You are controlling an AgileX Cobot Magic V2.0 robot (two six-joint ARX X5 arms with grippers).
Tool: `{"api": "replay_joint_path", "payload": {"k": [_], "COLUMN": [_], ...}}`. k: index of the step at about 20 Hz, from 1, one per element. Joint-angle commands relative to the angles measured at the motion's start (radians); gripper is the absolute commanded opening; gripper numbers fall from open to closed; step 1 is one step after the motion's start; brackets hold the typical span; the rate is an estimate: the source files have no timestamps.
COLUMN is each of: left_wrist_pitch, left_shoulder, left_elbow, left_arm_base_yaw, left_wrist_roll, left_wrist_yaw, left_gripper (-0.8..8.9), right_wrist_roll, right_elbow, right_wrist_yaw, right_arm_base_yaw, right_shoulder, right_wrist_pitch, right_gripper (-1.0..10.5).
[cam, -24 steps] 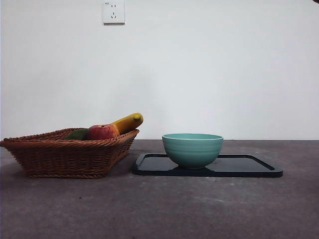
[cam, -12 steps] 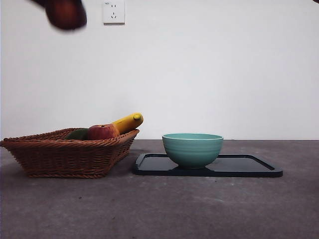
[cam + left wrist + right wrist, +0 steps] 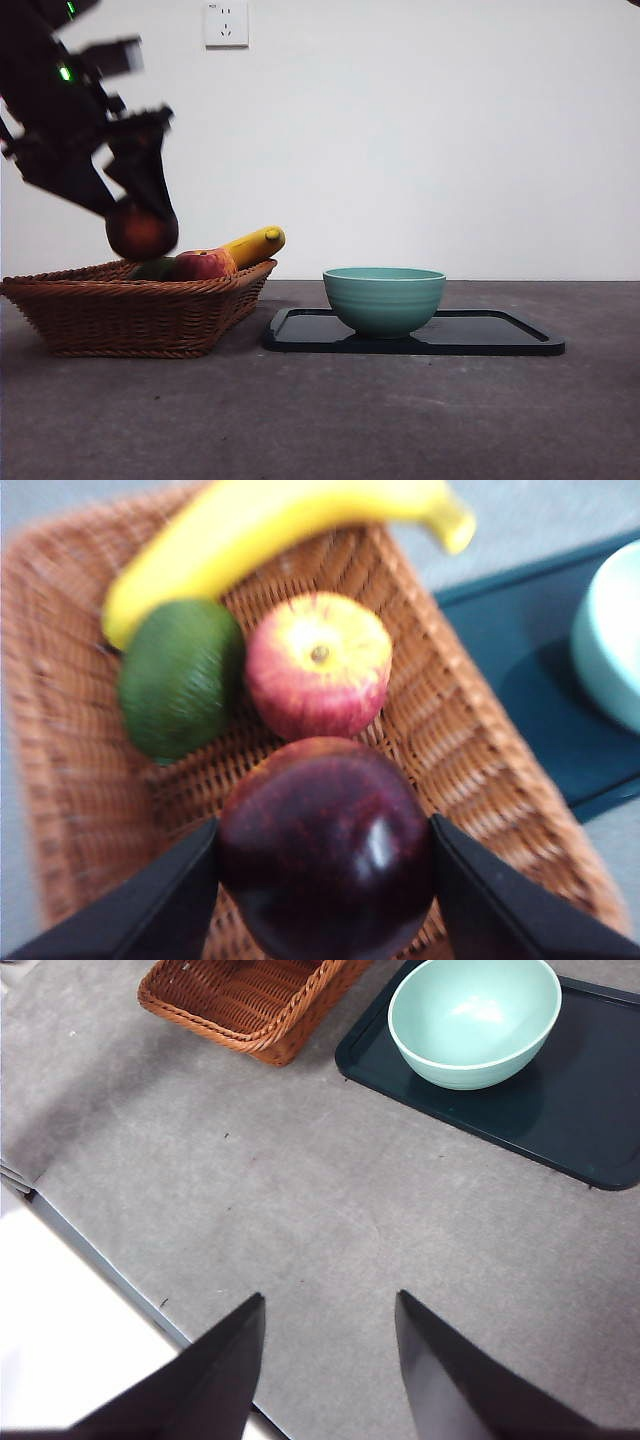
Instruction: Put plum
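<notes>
My left gripper (image 3: 140,215) is shut on the plum (image 3: 141,231), a glossy dark maroon fruit, and holds it just above the wicker basket (image 3: 130,310) at the table's left. In the left wrist view the plum (image 3: 325,847) sits between both jaws of the left gripper (image 3: 325,880), over the basket's woven floor (image 3: 70,730). My right gripper (image 3: 325,1310) hangs open high over bare table, away from the fruit.
The basket holds a red-and-yellow apple (image 3: 318,665), a dark green fruit (image 3: 180,680) and a banana (image 3: 270,530). To its right a teal bowl (image 3: 384,298) stands on a dark tray (image 3: 500,335). A wall with a socket closes the back.
The left arm has come down from the top left corner with the plum, which now hangs just over the basket. One second ago no arm showed.
</notes>
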Motion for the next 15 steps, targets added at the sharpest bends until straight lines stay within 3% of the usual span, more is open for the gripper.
{"api": "replay_joint_path", "payload": {"k": [1, 11, 13, 15], "left_wrist_pitch": [0.053, 0.057, 0.041, 0.03], "left_shoulder": [0.069, 0.186, 0.186, 0.185], "left_elbow": [0.01, 0.01, 0.01, 0.013], "left_arm_base_yaw": [0.002, 0.014, 0.014, 0.014], "left_wrist_roll": [0.02, 0.019, 0.019, 0.016], "left_wrist_yaw": [-0.003, -0.003, -0.003, -0.003], "left_gripper": [2.47, 2.59, 3.97, 4.15], "right_wrist_roll": [-0.007, -0.003, -0.003, -0.003], "right_elbow": [0.009, 0.009, 0.009, 0.009], "right_wrist_yaw": [-0.001, 0.0, 0.0, 0.0], "right_arm_base_yaw": [0.006, 0.006, 0.006, 0.006], "right_shoulder": [0.002, 0.002, 0.002, 0.002], "right_wrist_pitch": [0.006, 0.006, 0.006, 0.006], "right_gripper": [2.1, 2.1, 2.1, 2.1]}}
